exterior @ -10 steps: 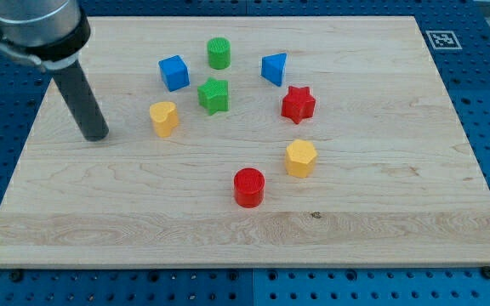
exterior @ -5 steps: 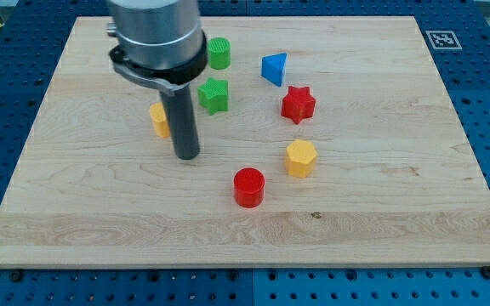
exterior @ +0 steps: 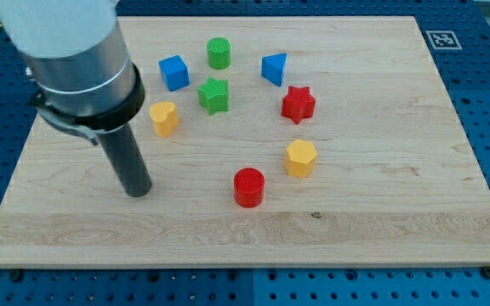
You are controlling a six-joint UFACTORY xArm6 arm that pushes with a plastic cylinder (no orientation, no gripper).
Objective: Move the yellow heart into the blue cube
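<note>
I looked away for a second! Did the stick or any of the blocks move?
Only my tip moved. It slid from the view's left edge rightward to just below the yellow heart block, then back left and toward the view's bottom. Now it sits below-left of the heart, not touching it. The heart, the blue cube and every other block stayed where they were.

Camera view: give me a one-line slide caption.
My tip rests below-left of the yellow heart, apart from it; blue cube sits just above the heart.
</note>
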